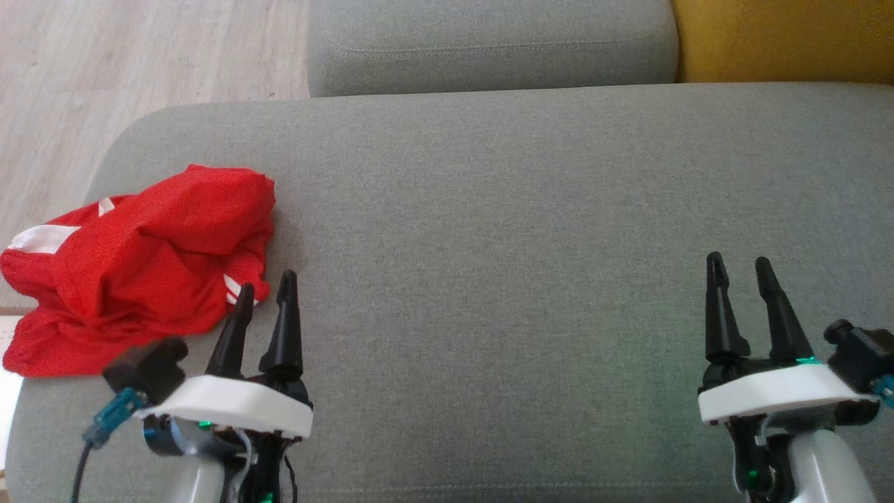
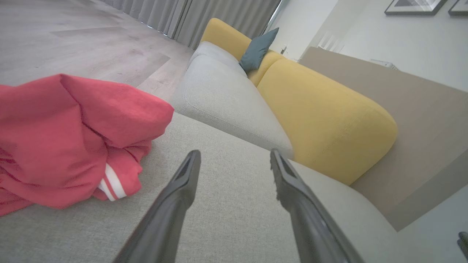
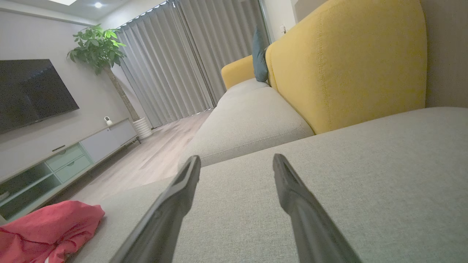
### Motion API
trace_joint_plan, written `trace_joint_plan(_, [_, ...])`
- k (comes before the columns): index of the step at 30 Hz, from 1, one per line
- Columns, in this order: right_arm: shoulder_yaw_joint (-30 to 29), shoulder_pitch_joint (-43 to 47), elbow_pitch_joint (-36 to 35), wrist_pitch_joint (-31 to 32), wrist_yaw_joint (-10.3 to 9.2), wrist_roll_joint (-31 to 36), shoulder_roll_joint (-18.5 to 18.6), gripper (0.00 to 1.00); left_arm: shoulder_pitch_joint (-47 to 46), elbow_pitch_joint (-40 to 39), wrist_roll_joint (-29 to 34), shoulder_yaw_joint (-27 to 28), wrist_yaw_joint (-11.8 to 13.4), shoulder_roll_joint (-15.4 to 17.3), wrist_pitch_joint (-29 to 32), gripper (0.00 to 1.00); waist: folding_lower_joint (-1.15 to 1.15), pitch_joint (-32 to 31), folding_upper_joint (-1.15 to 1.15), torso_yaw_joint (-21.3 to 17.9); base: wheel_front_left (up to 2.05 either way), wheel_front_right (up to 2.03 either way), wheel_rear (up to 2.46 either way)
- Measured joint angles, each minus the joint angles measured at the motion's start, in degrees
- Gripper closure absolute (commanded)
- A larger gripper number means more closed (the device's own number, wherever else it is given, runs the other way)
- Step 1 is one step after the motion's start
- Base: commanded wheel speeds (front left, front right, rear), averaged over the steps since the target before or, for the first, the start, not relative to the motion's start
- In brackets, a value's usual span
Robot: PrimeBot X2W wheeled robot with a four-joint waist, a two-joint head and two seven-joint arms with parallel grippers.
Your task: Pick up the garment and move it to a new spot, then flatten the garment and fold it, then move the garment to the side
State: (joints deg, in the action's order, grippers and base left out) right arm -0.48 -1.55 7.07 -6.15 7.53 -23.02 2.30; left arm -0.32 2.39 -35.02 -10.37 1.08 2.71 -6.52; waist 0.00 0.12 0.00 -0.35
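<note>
Ideally, the wide-open left gripper [image 1: 267,281] pinches a raised fold of the crumpled red white-striped fabric garment [image 1: 140,265] just left; the right gripper [image 1: 737,258] hangs equally wide.

Cushion [image 1: 489,230] bare rightward; garment [image 1: 140,265] blocks left edge.
</note>
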Motion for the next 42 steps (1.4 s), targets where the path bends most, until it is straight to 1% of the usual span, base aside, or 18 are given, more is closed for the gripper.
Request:
trace_joint_plan(4, [0.5,0.0,0.2,-0.7,0.00,3.8,0.0,0.00,0.0,0.6,4.3,-2.0,1.3,1.2,-0.6,0.00,0.00,-0.1,0.00,0.0,0.00,0.00,0.00])
trace_joint_plan(7, [0.9,0.0,0.1,-1.3,0.00,7.7,0.0,0.00,0.0,0.4,7.8,-4.2,2.8,2.4,-1.1,0.00,0.00,-0.1,0.00,0.0,0.00,0.00,0.00])
trace_joint_plan(9, [1.1,0.0,-0.7,-1.7,0.00,10.3,0.0,0.00,-0.1,-0.2,9.1,-5.2,4.1,2.9,-1.2,0.00,0.00,0.0,0.00,0.0,0.00,0.00,0.00])
trace_joint_plan(13, [1.3,0.0,-1.6,-2.4,0.00,13.9,0.0,0.00,-0.4,-0.8,11.5,-7.3,5.9,4.0,-1.9,0.00,0.00,0.0,0.00,0.1,0.00,0.00,0.00])
trace_joint_plan(18, [2.2,0.0,-2.2,-3.0,0.00,15.4,0.0,0.00,-1.3,-2.5,14.1,-9.5,8.1,4.6,-2.9,0.00,0.00,-0.1,0.00,0.2,0.00,0.00,0.00])
trace_joint_plan(20, [2.7,0.1,-2.4,-3.5,0.00,16.0,0.0,0.00,-1.3,-3.4,14.3,-9.9,8.5,4.6,-3.3,0.00,0.00,-0.1,0.00,0.3,0.00,0.00,0.00])
trace_joint_plan(23, [3.6,0.3,-2.4,-4.1,0.00,14.6,0.1,0.00,-1.2,-3.8,13.8,-9.6,8.5,4.3,-3.7,0.00,0.00,-0.1,0.00,0.3,0.00,0.00,0.00])
trace_joint_plan(25, [3.6,0.8,-1.8,-4.3,0.00,12.1,0.1,0.00,-0.8,-3.2,11.9,-8.5,8.3,3.3,-4.2,0.00,0.00,-0.2,0.00,0.4,0.00,0.00,0.00])
trace_joint_plan(27, [3.7,1.5,-0.3,-4.7,0.00,10.3,0.1,0.00,0.0,-1.9,10.7,-6.9,7.1,2.2,-4.3,0.00,0.00,-0.3,0.00,0.4,0.00,0.00,0.00])
trace_joint_plan(29, [3.6,1.7,1.1,-5.0,0.00,7.2,0.1,0.00,0.9,-1.0,10.3,-5.5,6.0,1.5,-4.7,0.00,0.00,-0.4,0.00,0.4,0.00,0.00,0.00])
trace_joint_plan(32, [3.5,1.8,2.9,-5.5,0.00,4.4,0.1,0.00,1.8,0.4,10.3,-3.6,4.9,0.8,-5.3,0.00,0.00,-0.6,0.00,0.5,0.00,0.00,0.00])
trace_joint_plan(34, [3.4,1.8,4.1,-5.5,0.00,3.6,0.1,0.00,1.9,1.8,11.9,-3.4,4.4,0.6,-5.4,0.00,0.00,-0.7,0.00,0.5,0.00,0.00,0.00])
trace_joint_plan(37, [3.4,1.8,5.8,-5.5,0.00,3.5,0.1,0.00,2.2,3.6,15.4,-3.5,4.4,0.5,-6.0,0.00,0.00,-0.9,0.00,0.4,0.00,0.00,0.00])
trace_joint_plan(42, [3.5,1.8,7.2,-6.0,0.00,7.0,0.1,0.00,2.3,4.4,21.6,-4.0,4.7,0.4,-6.9,0.00,0.00,-1.1,0.00,0.5,0.00,0.00,0.00])
